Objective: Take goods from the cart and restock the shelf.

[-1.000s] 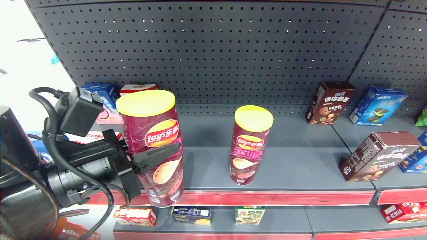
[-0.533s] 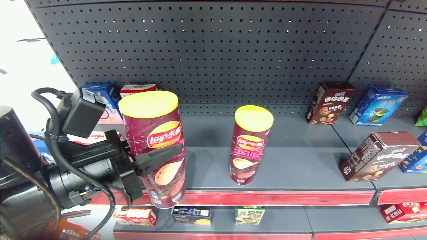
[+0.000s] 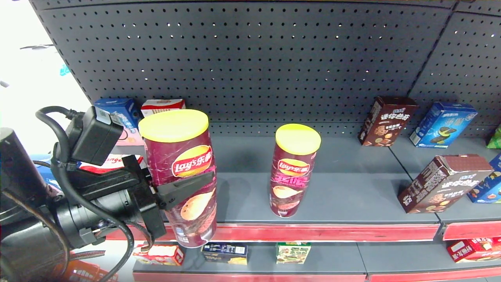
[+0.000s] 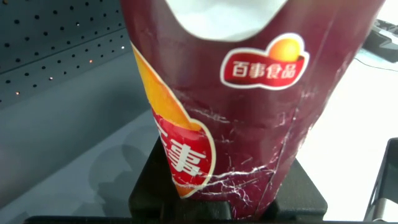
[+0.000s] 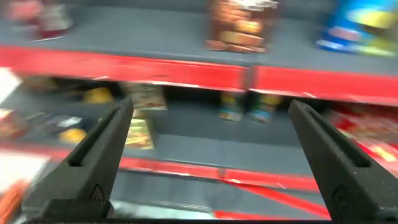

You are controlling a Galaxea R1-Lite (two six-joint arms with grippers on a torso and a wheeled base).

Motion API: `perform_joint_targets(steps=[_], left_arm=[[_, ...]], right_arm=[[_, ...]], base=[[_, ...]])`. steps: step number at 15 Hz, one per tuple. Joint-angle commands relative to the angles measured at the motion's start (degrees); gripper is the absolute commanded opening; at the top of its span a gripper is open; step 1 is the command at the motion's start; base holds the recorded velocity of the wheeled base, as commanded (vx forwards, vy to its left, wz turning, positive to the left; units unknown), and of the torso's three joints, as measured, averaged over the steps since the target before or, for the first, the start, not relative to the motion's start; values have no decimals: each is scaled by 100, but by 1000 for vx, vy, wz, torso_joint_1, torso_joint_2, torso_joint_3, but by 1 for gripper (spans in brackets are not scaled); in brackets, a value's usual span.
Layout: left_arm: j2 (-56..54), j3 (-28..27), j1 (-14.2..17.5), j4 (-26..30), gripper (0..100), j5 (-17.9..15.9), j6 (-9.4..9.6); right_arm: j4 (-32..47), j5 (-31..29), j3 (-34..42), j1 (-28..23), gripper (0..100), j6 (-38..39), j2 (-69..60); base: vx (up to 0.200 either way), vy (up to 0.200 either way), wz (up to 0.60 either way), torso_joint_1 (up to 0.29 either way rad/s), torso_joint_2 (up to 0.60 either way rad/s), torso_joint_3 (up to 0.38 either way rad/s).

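Shelf [image 3: 344,196], 1 tier in work: placing step, and the next move calls for lifting the held can inward over the red front edge and setting it left of the standing one. Chip cans, 2: held can [image 3: 178,156] pinched upright by the left gripper [image 3: 184,184] at the front edge, standing can [image 3: 291,176] near that edge. Brown boxes, 2: back box [image 3: 385,121], front box [image 3: 442,182]; right gripper [image 5: 211,106], 1, fingers spread.

The tall maroon chip can with a yellow lid [image 3: 182,176] sits in the black left gripper [image 3: 186,182], at the front edge of the grey metal shelf [image 3: 344,196]. A second maroon chip can [image 3: 291,172] stands on the shelf to its right. A brown cardboard box [image 3: 442,184] is farther right.
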Motion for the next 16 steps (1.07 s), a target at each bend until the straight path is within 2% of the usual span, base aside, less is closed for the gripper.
perform_joint_targets(steps=[1,5,10,13,15,16], left_arm=[[-8,-22,-6,-2,0,1,31],[-184,-57,-173,15,0,27,83],[-281,-109,-129,15,0,80,66],[36,-566,-164,94,0,107,31],[308,-857,-76,59,0,159,31],[757,-1357,56,50,0,133,-40]], right_arm=[[-16,-310,103,-8,100,92,-11],[-16,-284,103,18,100,92,-55],[-16,-284,103,18,100,92,-55],[-16,-284,103,18,100,92,-55],[-16,-284,103,18,100,92,-55],[-16,-284,103,18,100,92,-55]], base=[[0,0,0,0,0,0],[0,0,0,0,0,0],[0,0,0,0,0,0],[0,0,0,0,0,0],[0,0,0,0,0,0],[0,0,0,0,0,0]])
